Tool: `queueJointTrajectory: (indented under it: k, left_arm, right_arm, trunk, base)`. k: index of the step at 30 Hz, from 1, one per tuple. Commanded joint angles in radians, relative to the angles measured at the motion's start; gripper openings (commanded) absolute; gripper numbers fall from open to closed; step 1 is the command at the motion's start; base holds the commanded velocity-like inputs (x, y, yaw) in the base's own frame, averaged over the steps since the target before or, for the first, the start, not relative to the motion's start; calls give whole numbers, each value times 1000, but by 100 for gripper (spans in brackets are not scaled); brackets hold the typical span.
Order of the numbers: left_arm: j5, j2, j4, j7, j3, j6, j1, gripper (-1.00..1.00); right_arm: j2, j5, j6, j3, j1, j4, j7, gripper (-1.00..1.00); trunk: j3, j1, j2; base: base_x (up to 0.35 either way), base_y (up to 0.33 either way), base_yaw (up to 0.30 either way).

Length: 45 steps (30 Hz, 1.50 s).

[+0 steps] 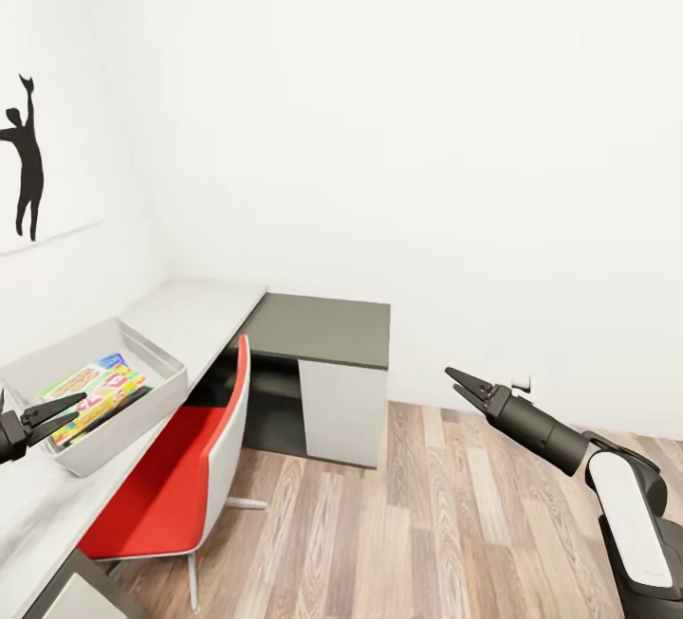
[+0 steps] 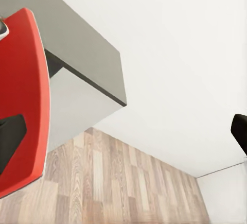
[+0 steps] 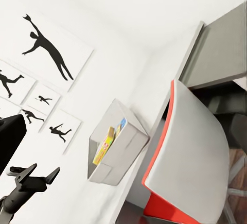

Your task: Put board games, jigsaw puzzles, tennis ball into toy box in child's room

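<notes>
The grey toy box (image 1: 156, 390) stands on the pale table (image 1: 199, 308) at the left, with colourful board games (image 1: 95, 390) inside it. My left gripper (image 1: 74, 407) hovers open at the box's near rim, empty; its fingers (image 2: 11, 131) stand wide apart in the left wrist view. Off to the right, my right gripper (image 1: 453, 380) hangs open and empty over the floor, far from the table. The right wrist view looks back at the toy box (image 3: 128, 147), the board games (image 3: 107, 145) and the left gripper (image 3: 35, 175). The jigsaw puzzles, tennis ball and bed are out of view.
A red chair (image 1: 180, 467) is pushed against the table's edge below the toy box. A low dark cabinet (image 1: 323, 327) with a white door (image 1: 341, 410) fills the corner. Wood-plank floor (image 1: 455, 524) spreads to the right. A black silhouette picture (image 1: 28, 164) hangs on the left wall.
</notes>
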Motion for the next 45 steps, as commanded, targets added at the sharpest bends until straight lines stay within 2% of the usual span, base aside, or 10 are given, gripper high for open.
queueJointTrajectory:
  k: [1, 7, 12, 37, 45]
  left_arm:
    - [-10, 0, -1, -9, 2, 10, -1, 100]
    - [-10, 0, -1, -9, 2, 10, -1, 100]
    - [-10, 0, -1, -9, 2, 10, -1, 100]
    - [-10, 0, -1, -9, 2, 10, -1, 100]
    - [-10, 0, -1, -9, 2, 10, -1, 100]
  right_arm:
    - [0, 3, 5, -1, -1, 0, 5, 100]
    - [6, 3, 6, -28, -1, 0, 5, 100]
    - [8, 3, 6, -36, -1, 0, 6, 100]
    - [8, 3, 5, -38, -1, 0, 5, 100]
    - [9, 3, 5, -37, -1, 0, 6, 100]
  trunk:
    - [-2, 1, -2]
    - [-2, 1, -2]
    - [-2, 1, -2]
    - [-2, 1, -2]
    - [-2, 1, -2]
  base:
    - [-22, 32, -278]
    - [-52, 13, -278]
    - [-168, 57, -278]
    - [-304, 4, -278]
    - [-178, -14, -279]
